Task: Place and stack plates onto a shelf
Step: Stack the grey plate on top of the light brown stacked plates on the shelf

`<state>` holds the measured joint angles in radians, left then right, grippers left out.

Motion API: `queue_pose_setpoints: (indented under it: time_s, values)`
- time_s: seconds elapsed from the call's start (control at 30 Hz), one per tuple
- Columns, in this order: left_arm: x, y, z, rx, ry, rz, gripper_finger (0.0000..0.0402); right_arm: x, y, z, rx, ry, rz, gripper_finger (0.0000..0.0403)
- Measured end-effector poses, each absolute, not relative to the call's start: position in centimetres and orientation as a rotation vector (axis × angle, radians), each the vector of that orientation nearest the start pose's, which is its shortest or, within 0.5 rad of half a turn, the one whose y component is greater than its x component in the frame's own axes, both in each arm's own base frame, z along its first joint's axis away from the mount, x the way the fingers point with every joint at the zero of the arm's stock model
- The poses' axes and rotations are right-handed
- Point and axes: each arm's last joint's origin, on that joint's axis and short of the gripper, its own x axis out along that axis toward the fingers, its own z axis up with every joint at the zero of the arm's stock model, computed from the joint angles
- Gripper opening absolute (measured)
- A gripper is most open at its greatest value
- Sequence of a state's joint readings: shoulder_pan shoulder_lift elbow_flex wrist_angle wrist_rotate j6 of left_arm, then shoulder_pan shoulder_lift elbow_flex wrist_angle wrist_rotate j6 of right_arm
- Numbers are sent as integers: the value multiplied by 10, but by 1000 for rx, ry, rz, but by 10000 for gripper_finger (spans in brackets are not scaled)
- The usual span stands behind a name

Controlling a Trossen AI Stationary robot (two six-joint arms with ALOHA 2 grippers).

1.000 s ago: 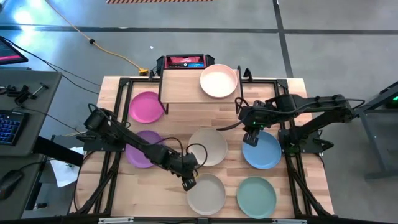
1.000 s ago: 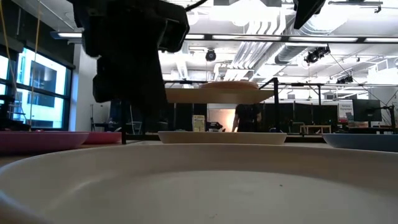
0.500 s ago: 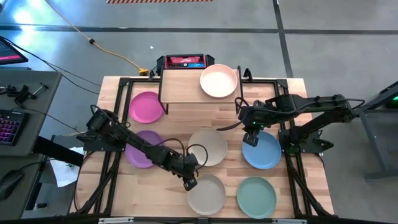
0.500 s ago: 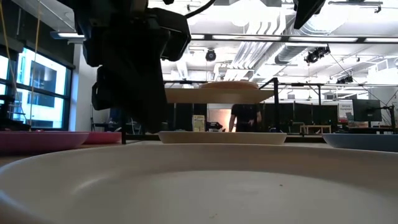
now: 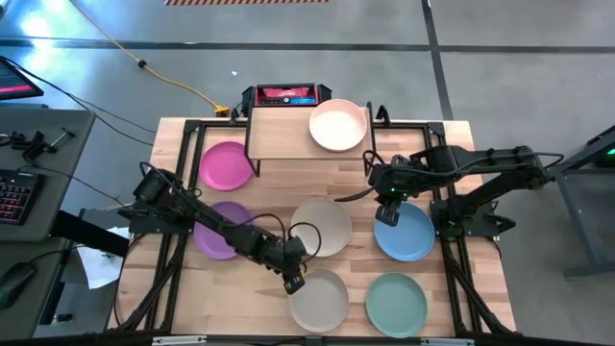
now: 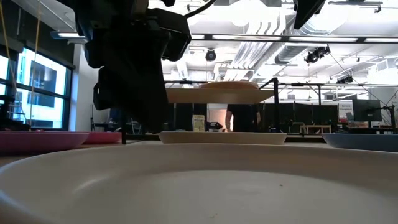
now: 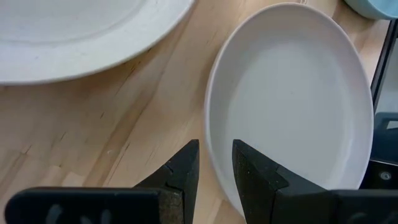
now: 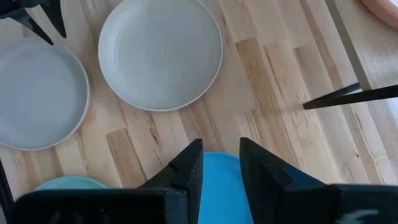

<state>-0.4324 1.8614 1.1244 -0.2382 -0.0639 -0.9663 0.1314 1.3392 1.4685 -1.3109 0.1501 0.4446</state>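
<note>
Resting plates: six lie on the counter [image 5: 173, 288] and one on the shelf [image 5: 279, 135].
Shelf plate: a peach plate [image 5: 338, 125] sits on the right end of the light-wood shelf, at the counter's far edge.
Counter plates: a pink plate [image 5: 227, 164] lies just beside the shelf's left end; a purple plate [image 5: 219, 231] lies nearer, partly under the left arm; a beige plate [image 5: 323, 227] is at the middle; a cream plate [image 5: 319, 300] and a teal plate [image 5: 395, 304] lie along the near edge; a blue plate [image 5: 405, 233] is on the right.
Left pincer: the left pincer [image 7: 215, 163] is low at the cream plate's left rim, its fingers a narrow gap apart astride the rim; whether they pinch it I cannot tell.
Right pincer: the right pincer [image 8: 220, 163] hangs over the far edge of the blue plate, fingers slightly spread, holding nothing that shows.
Beyond the counter: a red-and-black box [image 5: 281, 95] stands behind the shelf, and a yellow cable [image 5: 163, 75] runs across the floor.
</note>
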Motion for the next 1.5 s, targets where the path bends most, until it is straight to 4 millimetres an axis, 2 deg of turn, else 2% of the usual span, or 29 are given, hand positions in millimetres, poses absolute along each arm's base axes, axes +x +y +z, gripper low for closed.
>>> queue_pose_setpoints:
  time_s: [0.3, 0.5, 0.67, 1.0, 1.27, 1.5]
  values:
    - [339, -154, 157, -637, 1011, 136, 85, 230, 26, 362, 229, 1139, -276, 84]
    - [348, -160, 142, -677, 991, 96, 85, 230, 26, 362, 229, 1137, -276, 84]
    - [347, -156, 138, -688, 1003, 164, 85, 230, 26, 362, 227, 1138, -274, 84]
    - [347, -156, 138, -698, 1012, 149, 85, 230, 26, 362, 205, 1140, -261, 84]
    - [351, -159, 124, -720, 1036, 132, 85, 230, 26, 362, 205, 1140, -261, 84]
    - [353, -160, 121, -747, 1032, 136, 85, 230, 26, 362, 206, 1141, -262, 84]
